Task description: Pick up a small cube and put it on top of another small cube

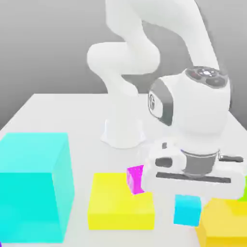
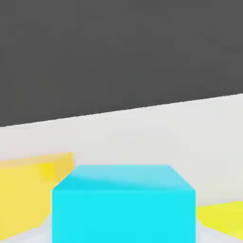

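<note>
The small cyan cube (image 1: 187, 210) sits directly under the end effector (image 1: 192, 192), between two yellow blocks (image 1: 120, 201) near the desk's (image 1: 48, 108) front edge, likely lined up for a grasp; whether the end effector is spread or pinching it, I cannot tell
</note>
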Available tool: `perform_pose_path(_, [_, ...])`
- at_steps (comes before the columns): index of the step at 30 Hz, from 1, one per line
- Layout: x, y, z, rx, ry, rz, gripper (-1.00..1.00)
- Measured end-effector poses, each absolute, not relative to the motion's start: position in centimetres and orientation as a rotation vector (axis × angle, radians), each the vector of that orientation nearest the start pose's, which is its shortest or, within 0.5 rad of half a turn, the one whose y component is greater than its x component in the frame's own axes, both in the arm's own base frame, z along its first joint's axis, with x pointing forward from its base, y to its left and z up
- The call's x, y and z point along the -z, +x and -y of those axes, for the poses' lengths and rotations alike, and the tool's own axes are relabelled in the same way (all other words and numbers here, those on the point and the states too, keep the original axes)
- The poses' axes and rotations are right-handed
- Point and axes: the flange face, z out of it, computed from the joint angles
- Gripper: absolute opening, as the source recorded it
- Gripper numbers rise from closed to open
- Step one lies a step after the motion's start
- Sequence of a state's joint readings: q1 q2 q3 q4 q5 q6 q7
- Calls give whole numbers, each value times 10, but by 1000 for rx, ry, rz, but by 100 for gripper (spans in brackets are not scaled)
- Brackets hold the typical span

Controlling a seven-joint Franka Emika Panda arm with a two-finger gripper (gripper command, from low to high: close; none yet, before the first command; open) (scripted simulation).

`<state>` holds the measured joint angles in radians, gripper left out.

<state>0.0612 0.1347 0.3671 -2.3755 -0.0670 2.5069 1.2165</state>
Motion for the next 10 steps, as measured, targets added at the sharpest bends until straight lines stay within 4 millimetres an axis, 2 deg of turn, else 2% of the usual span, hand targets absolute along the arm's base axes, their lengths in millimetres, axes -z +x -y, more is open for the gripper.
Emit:
perform_pose_path(1, [-283,443,-241,-3,-2961,-1019,-100])
perform_pose_path(2, [-295,417,-280,-3,-3011,-865,-100])
perform_pose_path(3, [-304,396,-307,-2,-3045,-747,-100])
perform_pose_path(5, [-291,390,-315,-1,-3059,-706,-100])
perform_pose_path(7, [-265,389,-315,0,-3061,-702,-100])
perform_pose_path(8, [-257,389,-315,-1,-3061,-699,100])
perform_pose_path(10, [-257,389,-315,-1,-3061,-699,100])
